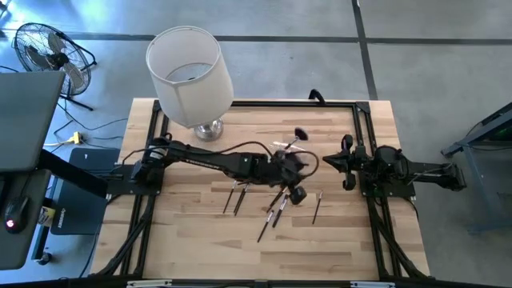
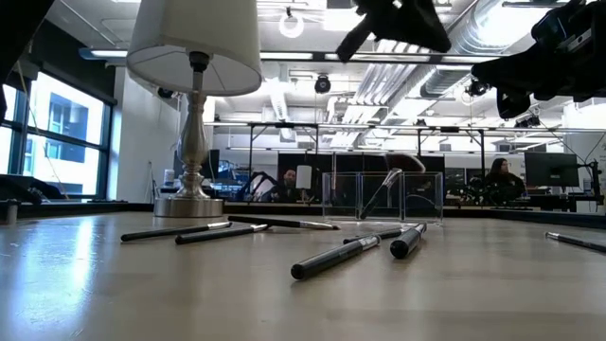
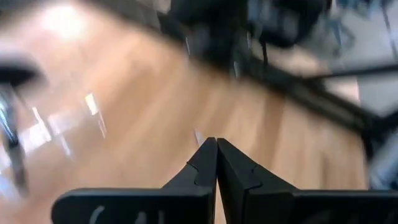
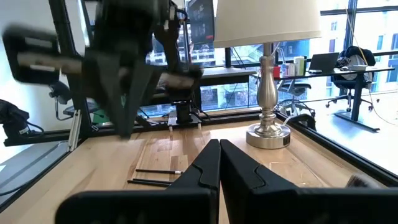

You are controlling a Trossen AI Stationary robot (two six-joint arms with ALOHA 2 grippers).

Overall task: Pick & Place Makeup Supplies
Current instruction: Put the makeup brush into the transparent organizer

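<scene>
Hovering above the middle of the worktop [image 1: 192, 240], our left pincer [image 1: 298, 166] has its fingers pressed together with nothing between them, as its wrist view shows. Directly beneath and just beside it lie the makeup supplies: we count three dark pencils [image 1: 235, 197] side by side on its lamp-ward side, a crossed cluster of three brushes [image 1: 276, 212] just under its tip, one of them a stubby piece with a thick dark end [image 1: 297, 194], and a single thin pencil [image 1: 317, 206] a little toward the right arm. That makes seven loose pieces we can count on the wood; the low view shows them lying flat.

Just beyond the left pincer stands a clear holder [image 2: 382, 196] with a dark-headed brush [image 1: 294, 139] leaning in it. Farther off, our right pincer [image 1: 329, 162] waits at the right side of the worktop, its fingers also closed and empty. Farthest, one lamp [image 1: 190, 74] stands at the back edge.
</scene>
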